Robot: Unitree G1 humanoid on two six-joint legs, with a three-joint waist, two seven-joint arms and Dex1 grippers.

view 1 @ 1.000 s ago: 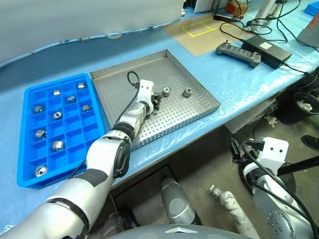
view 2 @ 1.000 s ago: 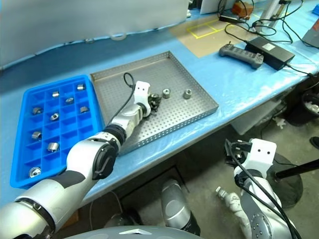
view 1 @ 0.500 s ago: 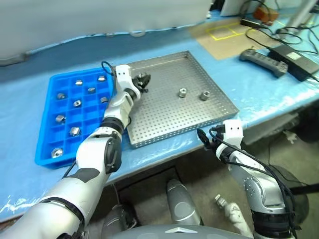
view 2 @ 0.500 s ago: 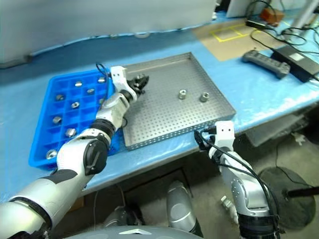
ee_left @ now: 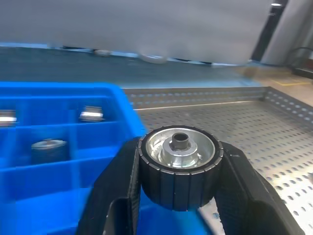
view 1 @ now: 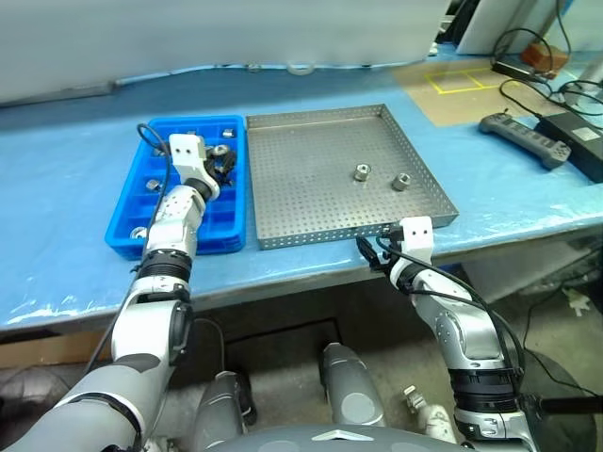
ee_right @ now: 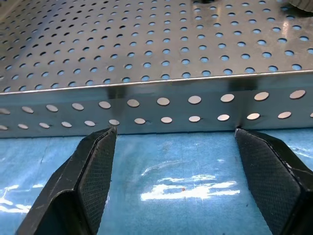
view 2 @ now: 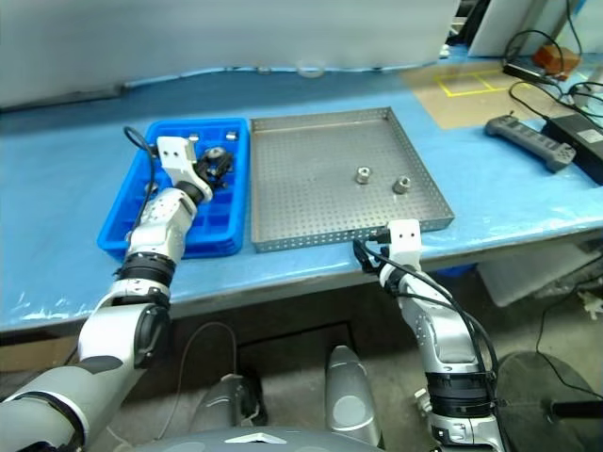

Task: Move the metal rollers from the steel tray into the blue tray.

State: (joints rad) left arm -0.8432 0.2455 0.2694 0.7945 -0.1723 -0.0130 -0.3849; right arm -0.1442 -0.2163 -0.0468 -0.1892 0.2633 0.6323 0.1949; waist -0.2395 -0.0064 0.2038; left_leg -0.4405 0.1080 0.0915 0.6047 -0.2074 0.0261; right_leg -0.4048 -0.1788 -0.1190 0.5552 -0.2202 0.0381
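Your left end effector [view 1: 222, 166] has carried a clamped metal roller [ee_left: 180, 166] from the steel tray [view 1: 311, 202] over the blue tray [view 1: 127, 231]; release next. Right end effector [ee_right: 173, 171] gapes empty.

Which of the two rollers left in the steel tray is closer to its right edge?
The right-hand roller, near the steel tray's right rim; the other roller sits further left.

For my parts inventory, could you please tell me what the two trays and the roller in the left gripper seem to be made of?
Steel tray: dull grey sheet metal, judging by its perforated floor and folded rim.
Blue tray: glossy moulded plastic, by its uniform bright colour and moulded grid walls.
Roller held in the left gripper: shiny silvery metal face; its dark ribbed outer band could be rubber or knurled metal.
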